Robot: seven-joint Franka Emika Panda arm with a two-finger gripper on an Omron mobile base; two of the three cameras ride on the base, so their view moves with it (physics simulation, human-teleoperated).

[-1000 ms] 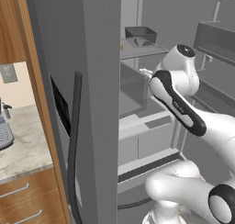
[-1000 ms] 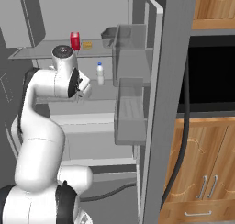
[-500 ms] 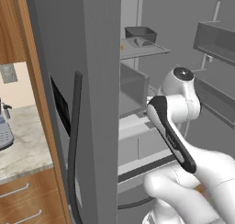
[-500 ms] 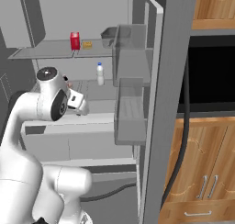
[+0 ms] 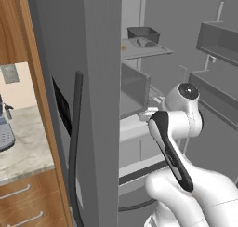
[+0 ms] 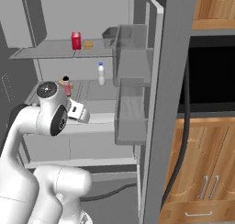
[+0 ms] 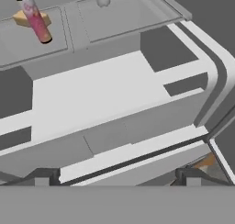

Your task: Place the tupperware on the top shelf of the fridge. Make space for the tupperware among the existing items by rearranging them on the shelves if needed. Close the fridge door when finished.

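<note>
Gripper (image 7: 117,176) spread wide, empty, low before the fridge (image 6: 156,103); tupperware (image 6: 110,33) on top shelf (image 6: 55,48)

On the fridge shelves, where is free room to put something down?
Top shelf: bare left of the red box; crowded on the right, where the yellowish piece and tupperware sit. Lower shelf: bare between the pink bottle and white bottle.
</note>
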